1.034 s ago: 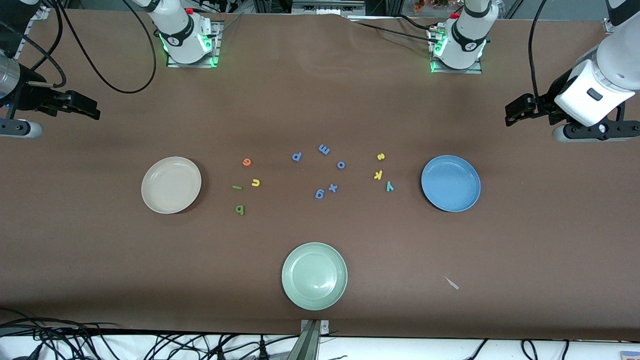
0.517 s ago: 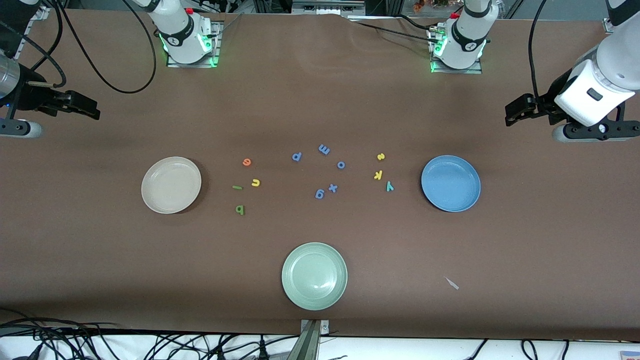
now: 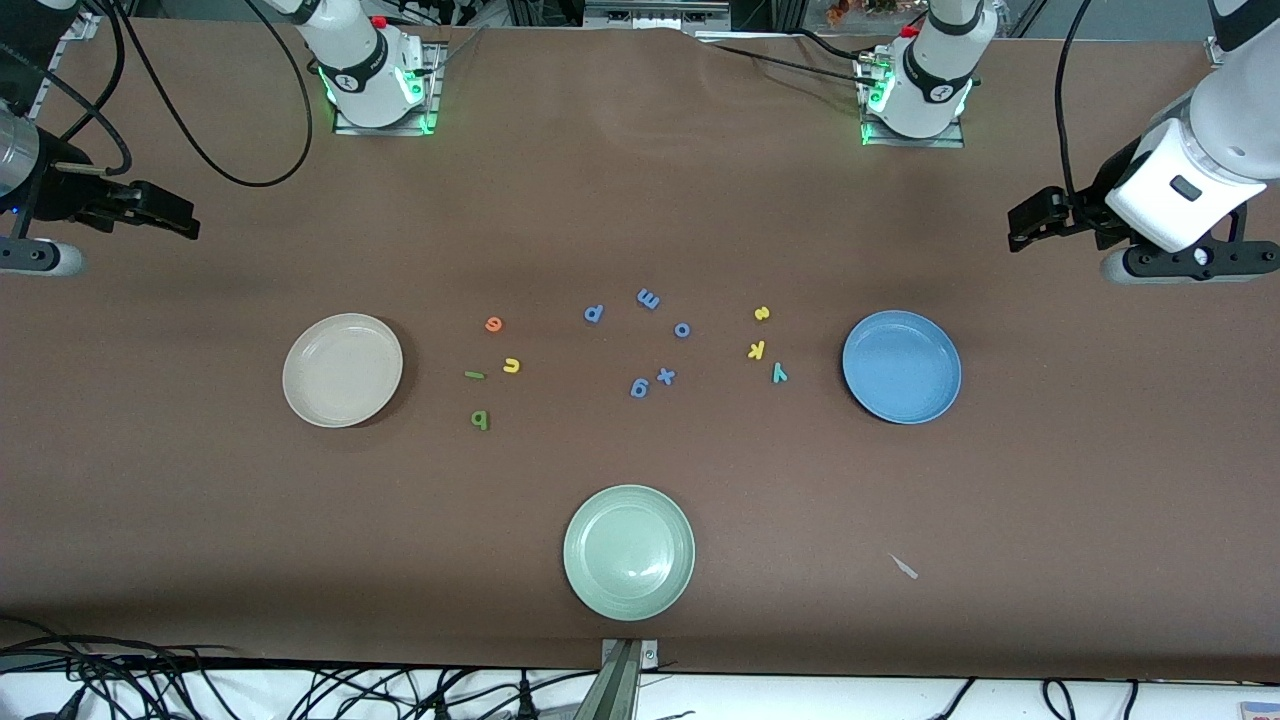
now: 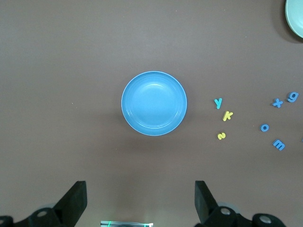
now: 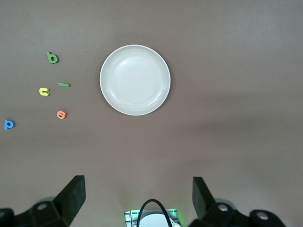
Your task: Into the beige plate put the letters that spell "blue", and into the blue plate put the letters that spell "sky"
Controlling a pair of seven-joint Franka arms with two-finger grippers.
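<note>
The beige plate (image 3: pixel 342 370) (image 5: pixel 135 80) lies empty toward the right arm's end. Beside it on the cloth are the orange e (image 3: pixel 493 324), yellow u (image 3: pixel 511 365), green l (image 3: pixel 474 375) and green b (image 3: pixel 480 419). The blue plate (image 3: pixel 901 366) (image 4: pixel 154 103) lies empty toward the left arm's end, with the yellow s (image 3: pixel 762 313), yellow k (image 3: pixel 757 349) and teal y (image 3: pixel 779 373) beside it. My left gripper (image 3: pixel 1030 215) (image 4: pixel 139 198) hangs open high above the table's end near the blue plate. My right gripper (image 3: pixel 175 215) (image 5: pixel 137 194) hangs open near the beige plate's end, holding nothing.
Several periwinkle-blue letters (image 3: pixel 648 298) are scattered mid-table between the two letter groups. A pale green plate (image 3: pixel 628 552) sits nearest the front camera. A small white scrap (image 3: pixel 904 567) lies on the cloth nearer the camera than the blue plate.
The left arm has shifted very slightly; the plates, letters and right arm have not moved.
</note>
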